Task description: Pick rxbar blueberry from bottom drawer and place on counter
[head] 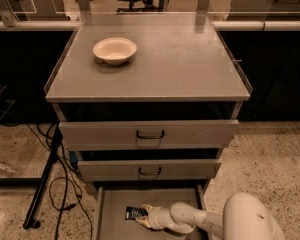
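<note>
No readable text; rxbar blueberry (135, 213) lettering illegible; pincer (146, 217) at it, bottom drawer (114, 225).

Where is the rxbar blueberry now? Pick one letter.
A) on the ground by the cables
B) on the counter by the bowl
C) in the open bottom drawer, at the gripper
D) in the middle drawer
C: the rxbar blueberry lies on the bottom drawer floor with the gripper at its right end, while the counter shows just the bowl.
</note>
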`<state>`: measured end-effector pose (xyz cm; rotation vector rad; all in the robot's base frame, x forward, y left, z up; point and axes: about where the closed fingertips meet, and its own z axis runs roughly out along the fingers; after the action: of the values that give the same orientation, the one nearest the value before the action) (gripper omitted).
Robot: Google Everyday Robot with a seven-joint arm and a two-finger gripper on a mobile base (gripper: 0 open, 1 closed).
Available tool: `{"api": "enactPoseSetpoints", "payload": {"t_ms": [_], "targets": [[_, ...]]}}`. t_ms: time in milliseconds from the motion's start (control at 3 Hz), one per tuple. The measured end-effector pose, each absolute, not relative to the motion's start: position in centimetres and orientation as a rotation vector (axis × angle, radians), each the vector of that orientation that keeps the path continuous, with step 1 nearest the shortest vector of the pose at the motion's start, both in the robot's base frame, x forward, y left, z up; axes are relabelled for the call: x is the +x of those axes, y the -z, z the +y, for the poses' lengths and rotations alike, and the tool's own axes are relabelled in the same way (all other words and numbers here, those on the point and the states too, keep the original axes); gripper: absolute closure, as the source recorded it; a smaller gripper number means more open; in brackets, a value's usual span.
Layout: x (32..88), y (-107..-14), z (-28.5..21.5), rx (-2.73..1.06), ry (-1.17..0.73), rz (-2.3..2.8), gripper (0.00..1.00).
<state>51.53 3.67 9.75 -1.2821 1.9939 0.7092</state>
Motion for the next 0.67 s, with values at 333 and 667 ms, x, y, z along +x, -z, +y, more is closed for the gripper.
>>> {"api": "enactPoseSetpoints", "payload": {"t_ms": [333,667], "targets": [[51.5,-10.1,3.7,-1.282,-0.709,1.994,1.0],[51.8,-11.4,3.0,-1.252,-0.801,1.993,1.0]]}}
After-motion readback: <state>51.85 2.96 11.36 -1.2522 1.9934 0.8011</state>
